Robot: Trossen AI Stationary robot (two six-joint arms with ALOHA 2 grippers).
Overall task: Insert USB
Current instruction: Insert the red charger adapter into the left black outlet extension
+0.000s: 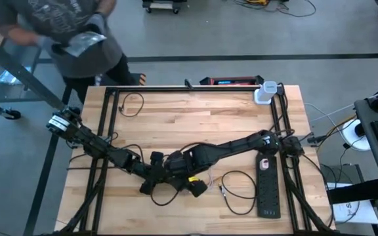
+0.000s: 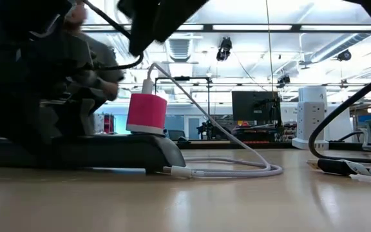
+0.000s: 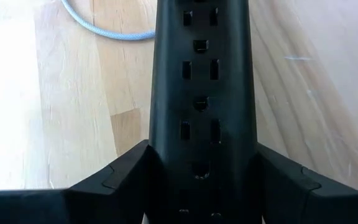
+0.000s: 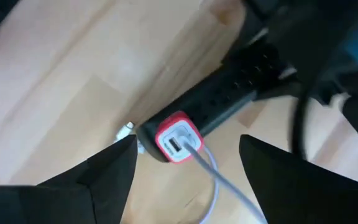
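Light wooden table (image 1: 195,118), black power strip (image 1: 268,187), loose cables (image 1: 238,190)

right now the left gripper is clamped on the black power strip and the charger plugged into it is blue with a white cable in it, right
Not quite: the charger is pink-red, not blue, as the right wrist and low views show. The left gripper does grip the black power strip, and a white cable is plugged in.
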